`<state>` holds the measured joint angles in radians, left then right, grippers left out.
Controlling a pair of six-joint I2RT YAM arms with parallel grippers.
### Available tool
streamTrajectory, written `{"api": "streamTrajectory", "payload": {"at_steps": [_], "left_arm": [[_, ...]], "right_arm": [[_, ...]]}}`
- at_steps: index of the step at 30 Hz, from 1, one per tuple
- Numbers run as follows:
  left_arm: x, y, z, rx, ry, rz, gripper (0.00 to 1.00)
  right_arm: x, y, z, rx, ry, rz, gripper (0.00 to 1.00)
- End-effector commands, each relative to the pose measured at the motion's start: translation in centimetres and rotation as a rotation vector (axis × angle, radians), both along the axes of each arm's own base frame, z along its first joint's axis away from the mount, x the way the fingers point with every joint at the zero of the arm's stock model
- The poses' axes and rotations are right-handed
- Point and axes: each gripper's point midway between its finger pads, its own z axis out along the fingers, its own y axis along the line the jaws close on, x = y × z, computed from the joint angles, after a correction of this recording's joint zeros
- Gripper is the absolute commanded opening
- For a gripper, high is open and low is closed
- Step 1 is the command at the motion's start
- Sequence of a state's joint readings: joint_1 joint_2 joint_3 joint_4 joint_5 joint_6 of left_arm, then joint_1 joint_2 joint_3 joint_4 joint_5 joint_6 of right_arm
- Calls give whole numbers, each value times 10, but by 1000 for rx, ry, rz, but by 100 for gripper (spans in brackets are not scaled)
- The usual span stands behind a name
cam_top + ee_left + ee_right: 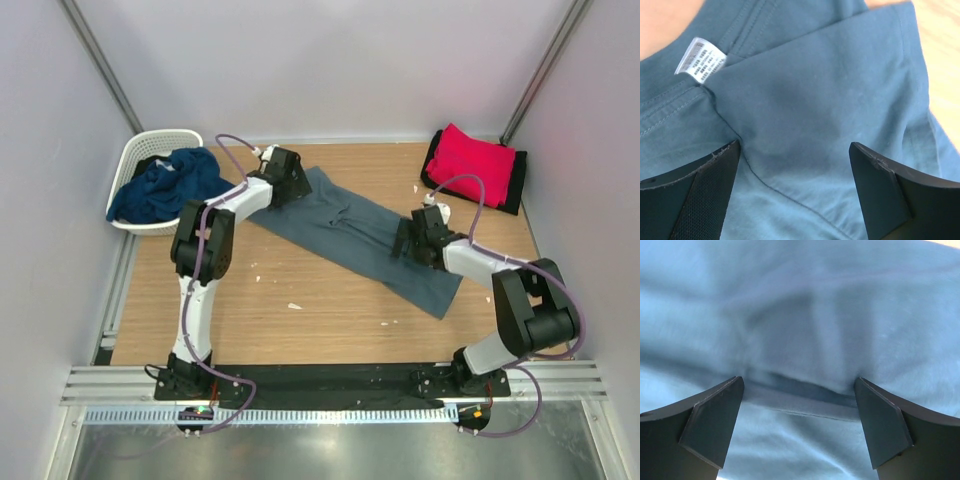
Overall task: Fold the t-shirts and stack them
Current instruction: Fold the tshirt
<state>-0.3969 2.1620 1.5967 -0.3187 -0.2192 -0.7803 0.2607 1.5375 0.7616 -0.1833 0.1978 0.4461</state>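
A slate grey-blue t-shirt [350, 235] lies as a long folded strip across the middle of the table. My left gripper [287, 180] is open, low over its far left end, by the collar and a white label [700, 60]; the cloth [810, 100] fills the gap. My right gripper [412, 240] is open, low over the strip's right part, jaws either side of a folded hem [800, 395]. A folded red t-shirt [470, 165] lies on a black one [515, 180] at the back right. A navy t-shirt [165, 185] is heaped in the basket.
A white lattice basket [160, 140] stands at the back left edge. Small white scraps [294, 305] lie on the wooden table [300, 330]. Grey walls close in the sides and back.
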Motion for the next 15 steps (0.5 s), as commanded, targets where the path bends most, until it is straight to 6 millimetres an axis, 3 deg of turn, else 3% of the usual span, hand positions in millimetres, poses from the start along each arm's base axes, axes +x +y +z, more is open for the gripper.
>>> {"api": "streamTrajectory", "payload": {"at_steps": [1, 2, 3, 4, 6, 7, 8, 9, 11, 13, 15], "left_arm": [[5, -18, -39, 15, 100, -151, 90], [19, -29, -28, -25, 70, -156, 90], [23, -35, -29, -61, 74, -137, 90], [25, -38, -43, -71, 92, -127, 90], [39, -48, -37, -110, 68, -123, 89], [42, -50, -45, -112, 77, -126, 89], [45, -52, -46, -119, 76, -128, 89], [54, -61, -34, -144, 49, -145, 89], [58, -69, -39, -168, 53, -182, 89], [67, -88, -22, -220, 11, -267, 89], [72, -99, -23, -250, 1, -321, 89]], "right_arm": [[-48, 36, -21, 124, 130, 22, 100], [-52, 39, -20, 124, 130, 26, 100], [-54, 44, -15, 130, 123, 28, 100], [-61, 51, -13, 123, 127, 41, 100], [-67, 59, -6, 127, 115, 53, 100], [-73, 67, -5, 135, 122, 66, 100], [-79, 70, -6, 140, 129, 77, 100], [-82, 73, -6, 147, 134, 83, 100], [-93, 79, -11, 159, 160, 99, 100], [-99, 80, -17, 153, 182, 108, 100], [-109, 83, -23, 145, 216, 114, 100]]}}
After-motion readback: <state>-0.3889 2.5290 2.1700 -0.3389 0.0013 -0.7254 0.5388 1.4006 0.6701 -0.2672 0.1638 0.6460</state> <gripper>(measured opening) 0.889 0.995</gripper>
